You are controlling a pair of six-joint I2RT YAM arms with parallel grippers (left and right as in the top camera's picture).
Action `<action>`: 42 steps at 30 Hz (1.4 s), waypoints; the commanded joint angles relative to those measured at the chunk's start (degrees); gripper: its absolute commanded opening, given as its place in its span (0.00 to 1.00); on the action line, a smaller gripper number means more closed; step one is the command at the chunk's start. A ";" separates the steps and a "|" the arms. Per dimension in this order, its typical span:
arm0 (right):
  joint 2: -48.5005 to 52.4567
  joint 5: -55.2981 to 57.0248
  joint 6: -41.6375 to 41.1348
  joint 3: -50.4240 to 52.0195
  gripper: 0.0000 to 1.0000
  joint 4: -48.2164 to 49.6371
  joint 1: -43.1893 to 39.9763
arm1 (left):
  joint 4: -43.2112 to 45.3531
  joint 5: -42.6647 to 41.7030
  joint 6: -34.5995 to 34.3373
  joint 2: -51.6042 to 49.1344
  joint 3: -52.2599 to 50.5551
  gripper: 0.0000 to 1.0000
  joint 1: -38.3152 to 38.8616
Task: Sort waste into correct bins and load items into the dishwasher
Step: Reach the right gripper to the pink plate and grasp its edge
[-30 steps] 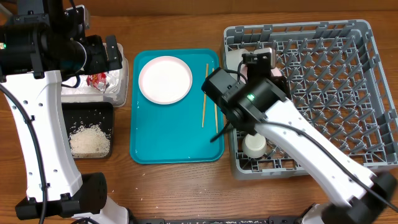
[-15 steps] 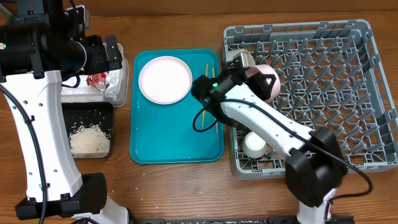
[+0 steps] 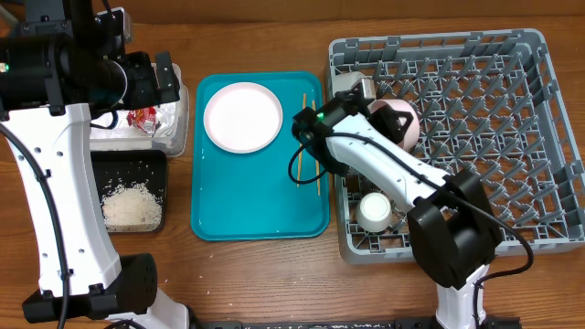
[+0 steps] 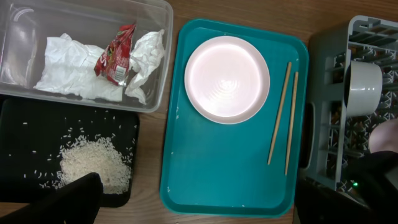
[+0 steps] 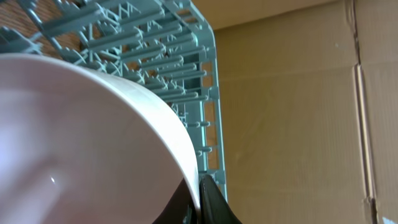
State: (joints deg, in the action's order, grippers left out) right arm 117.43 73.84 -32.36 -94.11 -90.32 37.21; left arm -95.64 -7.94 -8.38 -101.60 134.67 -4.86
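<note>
Right gripper (image 5: 199, 202) pinches the rim of the pale pink bowl (image 3: 402, 123) at the dish rack's (image 3: 439, 38) 10 o'clock corner; open pegs stretch toward 3 o'clock. Left gripper (image 3: 169, 78), fingers spread, hangs above the clear tub (image 4: 18, 56).

The pale pink bowl (image 3: 400, 125) tilted, rim clamped in right gripper (image 5: 198, 191) over grey rack (image 3: 498, 110); white cup (image 3: 373, 210) nearby; white plate (image 4: 227, 79), two chopsticks (image 4: 279, 113) to the gripper's left; farther left, napkin (image 4: 68, 79) and red wrapper (image 4: 115, 55) in clear tub (image 4: 18, 28), rice (image 4: 93, 169) in black tray (image 4: 25, 127)
</note>
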 commanded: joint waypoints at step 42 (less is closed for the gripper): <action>-1.05 -38.56 -0.55 -23.71 1.00 4.04 5.38 | 0.09 -0.48 1.09 0.09 0.70 1.00 0.04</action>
State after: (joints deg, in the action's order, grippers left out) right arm 117.60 48.62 -35.55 -116.36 -88.64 43.86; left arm -95.64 -7.94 -8.38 -101.60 134.67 -4.86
